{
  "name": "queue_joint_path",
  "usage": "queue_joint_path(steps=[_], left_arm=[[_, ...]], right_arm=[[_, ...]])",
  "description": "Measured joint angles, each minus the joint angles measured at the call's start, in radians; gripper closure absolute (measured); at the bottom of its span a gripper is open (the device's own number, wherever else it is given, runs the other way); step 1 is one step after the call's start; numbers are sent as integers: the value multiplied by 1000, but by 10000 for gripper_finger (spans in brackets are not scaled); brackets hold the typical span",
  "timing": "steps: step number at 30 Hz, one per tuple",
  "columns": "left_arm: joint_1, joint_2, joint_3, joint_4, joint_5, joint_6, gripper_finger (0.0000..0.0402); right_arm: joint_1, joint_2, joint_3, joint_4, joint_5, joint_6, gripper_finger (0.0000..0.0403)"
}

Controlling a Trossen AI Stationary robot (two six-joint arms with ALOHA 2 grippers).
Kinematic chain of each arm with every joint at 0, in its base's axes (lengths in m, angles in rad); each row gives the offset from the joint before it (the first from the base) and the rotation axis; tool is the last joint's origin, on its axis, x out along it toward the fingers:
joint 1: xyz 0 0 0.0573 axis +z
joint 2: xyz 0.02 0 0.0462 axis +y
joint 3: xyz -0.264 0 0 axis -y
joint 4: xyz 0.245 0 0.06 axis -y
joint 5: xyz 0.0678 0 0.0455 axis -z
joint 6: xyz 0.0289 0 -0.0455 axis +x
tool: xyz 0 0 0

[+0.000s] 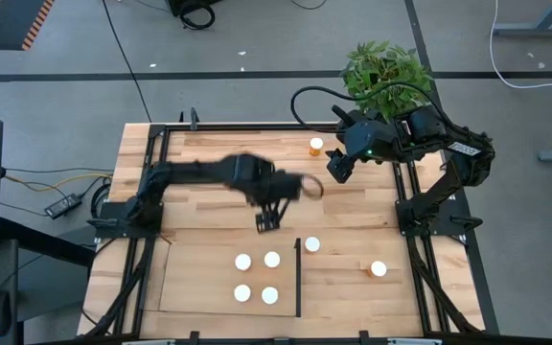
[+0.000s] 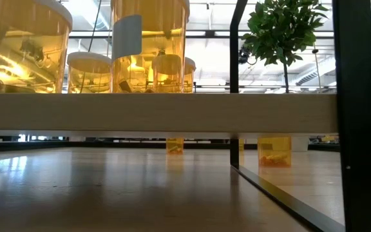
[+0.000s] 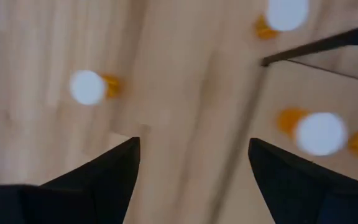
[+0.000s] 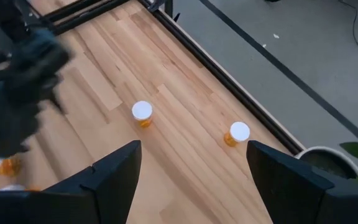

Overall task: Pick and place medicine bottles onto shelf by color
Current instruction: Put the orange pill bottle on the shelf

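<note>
Left gripper (image 1: 267,222) spread, empty, mid-table — four bottles (image 1: 257,277) already on the shelf (image 1: 190,287). Nearest loose bottle (image 1: 311,245) sits at its 4 o'clock, just past the black strip (image 1: 298,278). Centre over the cap, descend straight. Right gripper (image 1: 338,169) spread, idle at back.

Robotics lab | grey concrete floor (image 1: 257,57) | loose cables (image 1: 123,57) | framed plank table (image 1: 209,153)

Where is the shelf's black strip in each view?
High: strip bottom centre, on the shelf's right edge.
Low: dark upright at right edge.
Left wrist: dark line, upper right.
Right wrist: not in it.
Landmark: the bottle just past the strip.
</note>
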Motion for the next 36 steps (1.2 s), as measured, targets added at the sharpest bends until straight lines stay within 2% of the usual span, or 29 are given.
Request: queue_joint_path(steps=[5,8,12,15,19,25,32,36], left_arm=[[149,0,0,-1,19,239,106],[257,-1,-22,31,80,349,106],[398,0,-112,70,202,410,96],[463,0,-213,149,236,428,81],[465,1,-293,262,224,398,63],[405,0,-391,373,95,356,56],[382,0,-522,517,91,299,56],[384,0,-544,549,74,280,56]], right_arm=[[0,0,0,0,37,41,104],[-3,0,0,0,72,55,104],[-19,0,0,0,119,86,104],[-36,0,0,0,135,109,104],[-56,-1,-25,1,142,135,104],[-64,-1,-111,0,137,184,104],[-60,0,-236,0,9,240,104],[-33,0,-262,0,-11,269,104]])
